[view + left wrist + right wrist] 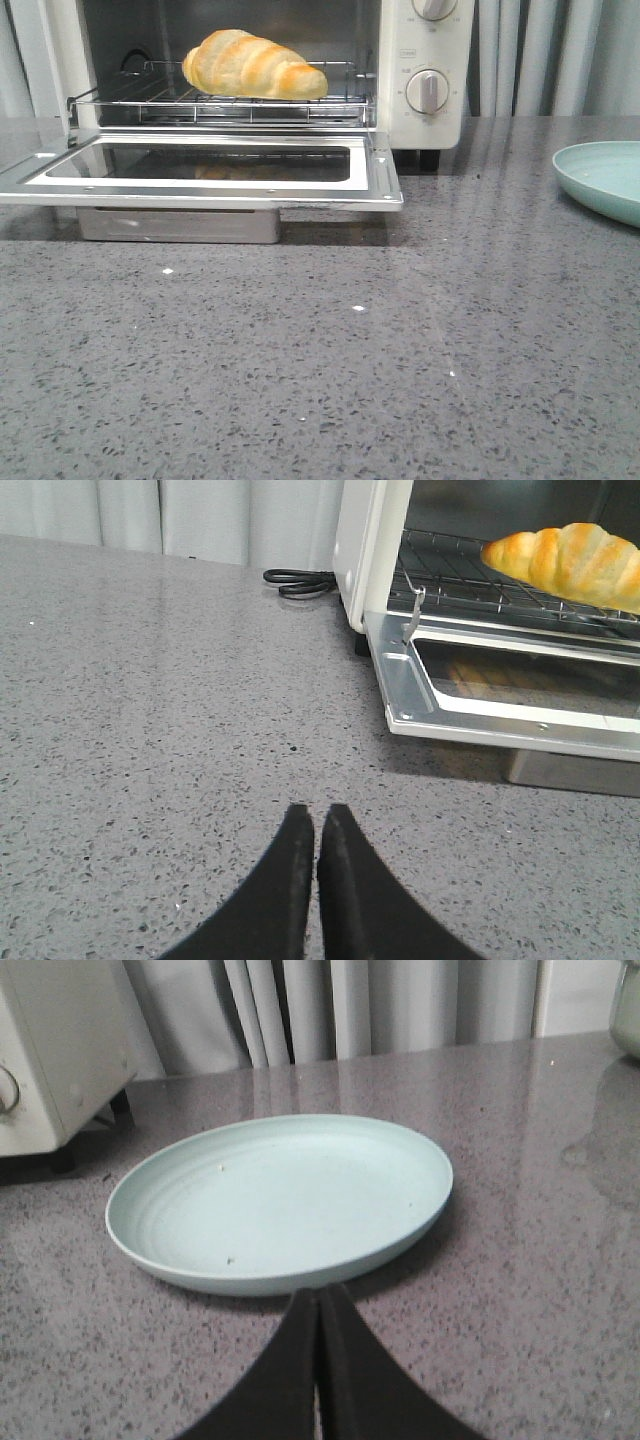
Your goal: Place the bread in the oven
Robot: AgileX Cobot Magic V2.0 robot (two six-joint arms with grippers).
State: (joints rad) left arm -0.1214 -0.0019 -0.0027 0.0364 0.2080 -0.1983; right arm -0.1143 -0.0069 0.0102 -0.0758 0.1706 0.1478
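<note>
Front view is mostly grey speckled stone countertop [400,370], a bit shiny, with a few tiny white crumbs or flecks on it, and pale pleated curtains [540,55] hanging behind everything. My oven [425,75] sits at the back left with its glass door [200,170] dropped flat open, and the bread [253,65] is lying on the wire rack [140,100] inside, long side across the opening, touching nothing but the rack. Off to the right there's a pale green plate [605,175], cut off by the frame edge, well apart from the oven. Oven top is cropped too, so I only get one full knob [427,91] and the bottom of another. A metal tray-looking thing [180,225] sits under the door, but I can't make out what it really is. From my left wrist view there's a black cord [300,580] coiled by the oven's side, and the bread [570,565] runs off the edge. Neither arm shows up in the front view at all. My left gripper [314,825] hangs low over bare counter just short of the door, fingers pressed together, holding nothing. My right gripper [318,1305] is the same deal, pinched closed and empty, tips right at the near rim of the plate [180,1260].
</note>
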